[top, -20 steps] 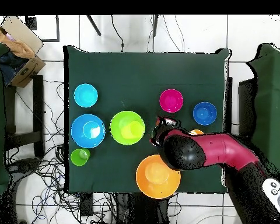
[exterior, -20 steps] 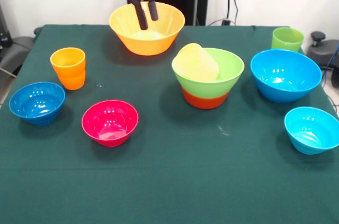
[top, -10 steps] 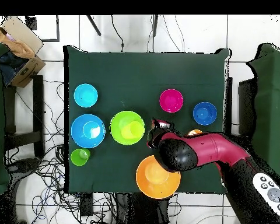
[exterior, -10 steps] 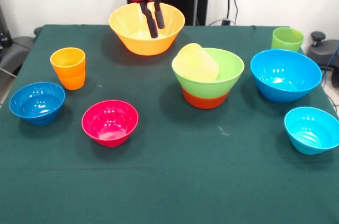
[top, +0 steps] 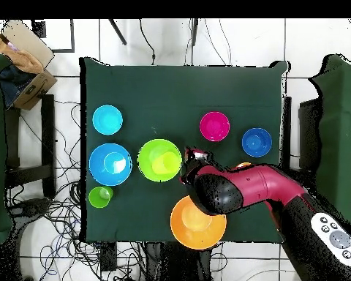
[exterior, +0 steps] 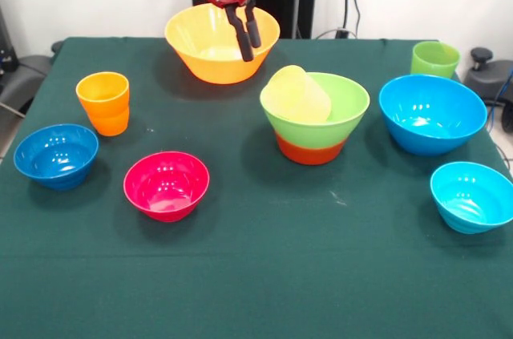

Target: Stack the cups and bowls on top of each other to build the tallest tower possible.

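My gripper (exterior: pixel 250 46) hangs in front of the big yellow-orange bowl (exterior: pixel 200 42), fingers wide apart, holding nothing. In the overhead view the gripper (top: pixel 195 155) is just right of the tower. The tower is the light green bowl (exterior: pixel 341 110) nested in the orange-red bowl (exterior: pixel 311 151), with the pale yellow cup (exterior: pixel 296 94) lying tilted inside. The orange cup (exterior: pixel 103 102) stands at the left and the light green cup (exterior: pixel 434 58) at the far right. In the overhead view my arm hides most of the orange cup.
The magenta bowl (exterior: pixel 166 185) and small dark blue bowl (exterior: pixel 56 155) sit front left. The big blue bowl (exterior: pixel 431 115) and small cyan bowl (exterior: pixel 471 195) sit at the right. A chair and cables lie beyond the table's edges in the overhead view.
My gripper has moved right in the front view, from the yellow-orange bowl's left part across toward the tower. No cup or bowl has moved.
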You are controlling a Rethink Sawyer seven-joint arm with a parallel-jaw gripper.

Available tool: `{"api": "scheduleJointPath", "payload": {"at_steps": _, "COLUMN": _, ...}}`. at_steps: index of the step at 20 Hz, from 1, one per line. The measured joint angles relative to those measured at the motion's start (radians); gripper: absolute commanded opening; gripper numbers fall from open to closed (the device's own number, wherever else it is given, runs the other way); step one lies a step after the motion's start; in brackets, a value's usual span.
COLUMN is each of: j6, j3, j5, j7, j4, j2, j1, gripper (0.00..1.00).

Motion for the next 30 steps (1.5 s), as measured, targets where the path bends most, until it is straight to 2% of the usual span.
{"api": "scheduleJointPath", "payload": {"at_steps": 6, "j6": -0.027, "j3": 0.007, "j5": -0.039, "j7": 0.000, "j4": 0.000, "j2": 0.044, "j1": -0.011, "gripper": 1.00}}
{"api": "scheduleJointPath", "payload": {"at_steps": 14, "j6": -0.020, "j3": 0.040, "j5": -0.054, "j7": 0.000, "j4": 0.000, "j2": 0.089, "j1": -0.086, "gripper": 1.00}}
{"api": "scheduleJointPath", "payload": {"at_steps": 18, "j6": 0.055, "j3": 0.063, "j5": -0.055, "j7": 0.000, "j4": 0.000, "j2": 0.089, "j1": -0.135, "gripper": 1.00}}
{"api": "scheduleJointPath", "payload": {"at_steps": 21, "j6": 0.112, "j3": 0.074, "j5": -0.055, "j7": 0.000, "j4": 0.000, "j2": 0.087, "j1": -0.148, "gripper": 1.00}}
{"api": "scheduleJointPath", "payload": {"at_steps": 25, "j6": 0.152, "j3": 0.083, "j5": -0.055, "j7": 0.000, "j4": 0.000, "j2": 0.083, "j1": -0.145, "gripper": 1.00}}
{"api": "scheduleJointPath", "payload": {"at_steps": 30, "j6": 0.155, "j3": 0.086, "j5": -0.073, "j7": 0.000, "j4": 0.000, "j2": 0.082, "j1": -0.132, "gripper": 1.00}}
